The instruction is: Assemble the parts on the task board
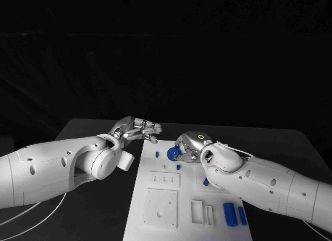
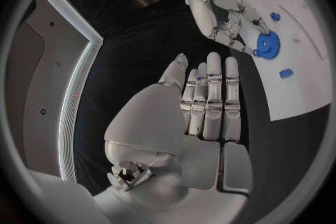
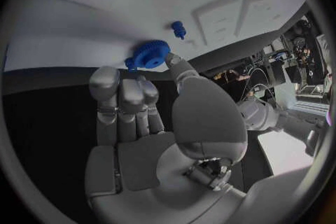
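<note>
The white task board (image 1: 160,198) lies in the middle of the black table. At its far end my right hand (image 1: 190,147) has its fingers curled, and its thumb and fingertips pinch a blue gear (image 1: 173,152) just above the board. The gear (image 3: 148,54) sits at the thumb tip of the right hand (image 3: 140,112), and it (image 2: 266,43) also shows at the right hand's fingertips (image 2: 238,33). My left hand (image 1: 138,129) hovers past the board's far left corner. Its fingers (image 2: 211,101) are straight, side by side, and hold nothing.
Small blue pegs (image 1: 156,154) (image 1: 206,182) stand on the board, one (image 3: 178,28) close to the gear. Two blue cylinders (image 1: 229,213) (image 1: 242,215) lie at its near right beside white blocks (image 1: 198,210). Square recessed plates (image 1: 162,208) fill the near left. A cable (image 1: 35,213) trails off the table's left.
</note>
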